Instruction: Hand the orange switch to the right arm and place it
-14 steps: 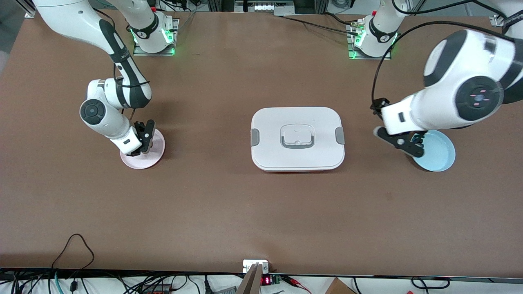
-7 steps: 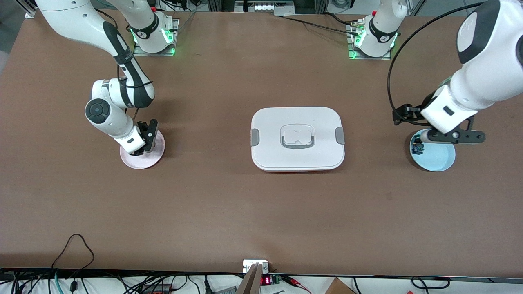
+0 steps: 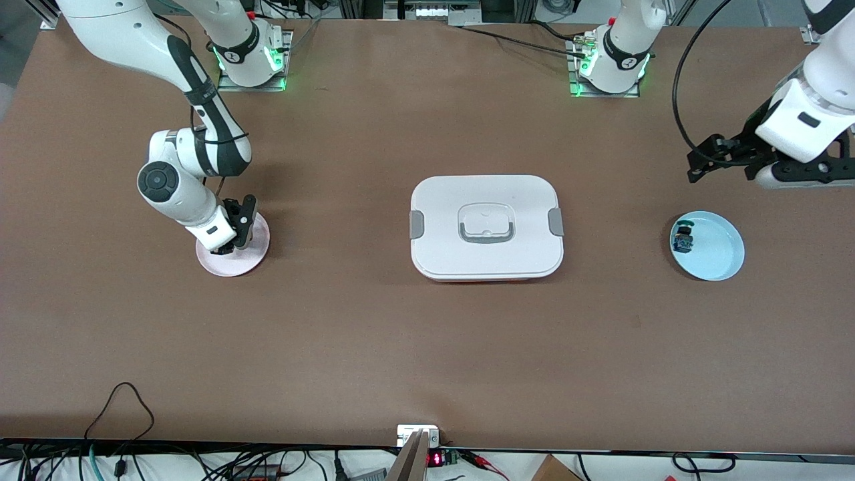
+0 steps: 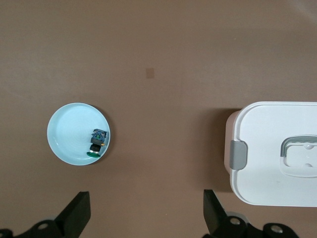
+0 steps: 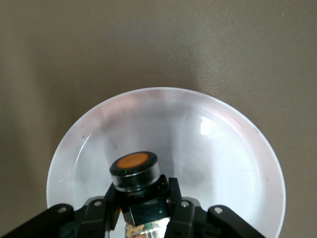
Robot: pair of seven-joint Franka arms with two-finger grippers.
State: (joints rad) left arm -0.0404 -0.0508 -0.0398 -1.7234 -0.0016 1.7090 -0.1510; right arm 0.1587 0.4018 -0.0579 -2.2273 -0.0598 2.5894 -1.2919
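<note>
The orange switch (image 5: 133,171), a small black part with an orange button face, sits between the fingers of my right gripper (image 5: 142,194). That gripper (image 3: 227,246) is shut on it, low over the pink plate (image 3: 252,259) at the right arm's end of the table. The plate's pale bowl (image 5: 223,148) fills the right wrist view. I cannot tell if the switch touches the plate. My left gripper (image 3: 801,172) is open and empty, raised over bare table beside the blue plate (image 3: 720,259). Its two black fingers stand wide apart in the left wrist view (image 4: 146,213).
The blue plate (image 4: 67,131) holds a small black part with a blue-green face (image 3: 682,239), also seen in the left wrist view (image 4: 96,144). A closed white box with grey latches and a handle (image 3: 486,227) stands mid-table, its end visible in the left wrist view (image 4: 277,148).
My left arm has lifted off the blue plate and drawn back toward its own end of the table, uncovering the plate. My right gripper has stayed over the pink plate with the switch.
</note>
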